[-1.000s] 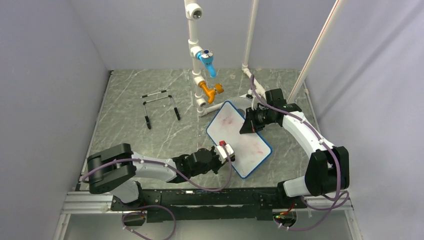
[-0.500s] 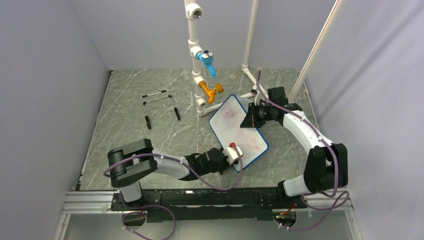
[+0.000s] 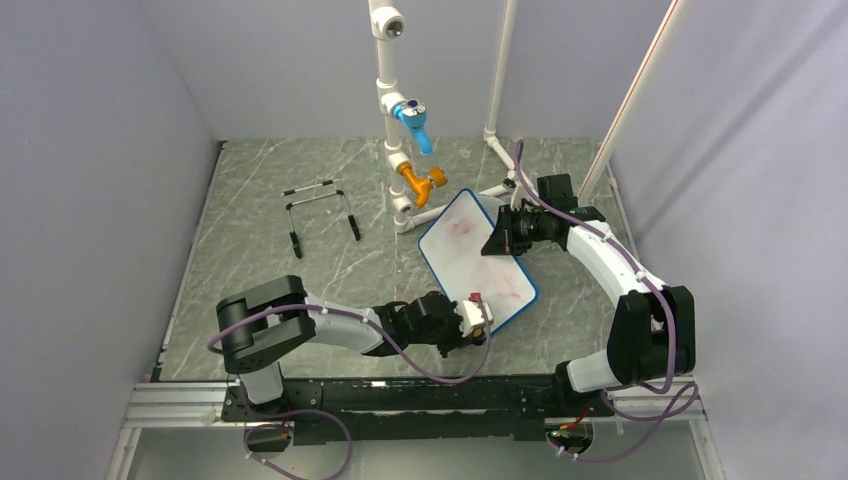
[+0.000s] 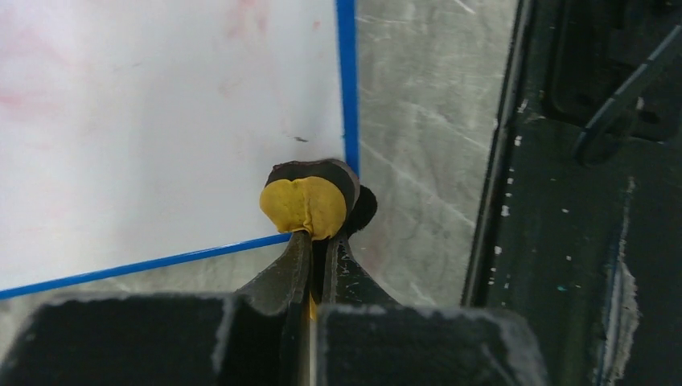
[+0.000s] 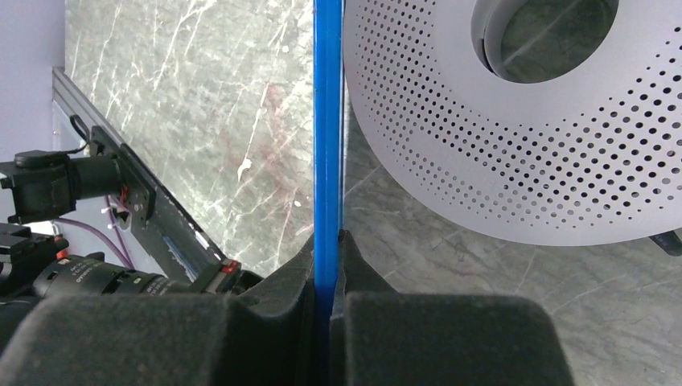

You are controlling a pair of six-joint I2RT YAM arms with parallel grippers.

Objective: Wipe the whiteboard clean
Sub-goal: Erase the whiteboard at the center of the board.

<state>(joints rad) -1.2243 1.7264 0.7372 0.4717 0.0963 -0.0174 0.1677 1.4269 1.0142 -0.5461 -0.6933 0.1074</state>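
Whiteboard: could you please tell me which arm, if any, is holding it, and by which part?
The right gripper holds the whiteboard, its jaws shut on the thin blue frame along the board's right-hand long edge.

White shells, chunky black joints on left arm (image 3: 335, 329) and right arm (image 3: 601, 256). Purple cables (image 3: 432, 379) strung along both, pretty loose. Matte black on left gripper (image 4: 320, 238), tapered fingers (image 4: 288, 269), bit scuffed tbh.

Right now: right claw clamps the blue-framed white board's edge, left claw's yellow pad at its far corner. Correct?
No. The yellow pad in the left claw is at the near corner of the blue-framed white board, per the top view; the right claw clamps its edge.
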